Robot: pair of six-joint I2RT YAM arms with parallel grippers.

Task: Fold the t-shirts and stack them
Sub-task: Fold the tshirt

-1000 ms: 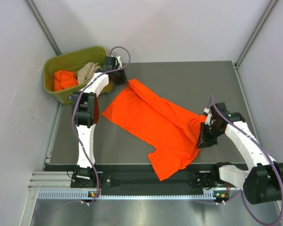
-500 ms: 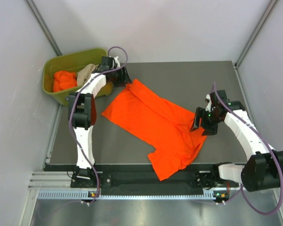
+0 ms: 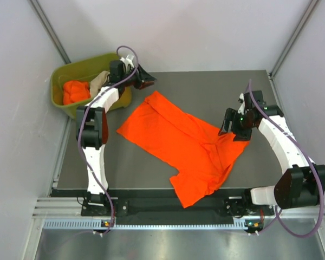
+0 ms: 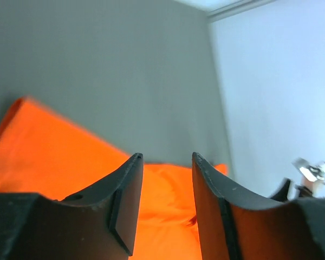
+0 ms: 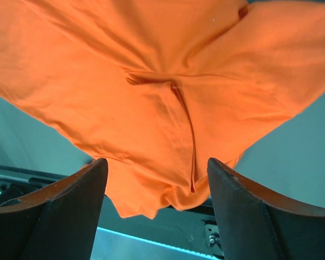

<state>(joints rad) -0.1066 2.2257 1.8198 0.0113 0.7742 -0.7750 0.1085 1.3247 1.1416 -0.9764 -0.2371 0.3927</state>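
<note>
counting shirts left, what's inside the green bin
A bunched orange t-shirt and a beige t-shirt lie in the green bin. Anything beneath them is covered, and the left arm hides part of it.

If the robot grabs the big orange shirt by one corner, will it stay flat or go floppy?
Probably floppy: the orange shirt lies in soft folds and creases on the table, so it would likely droop from a pinch. It looks thin, so probably light. Pushed, it would likely bunch up rather than slide.
</note>
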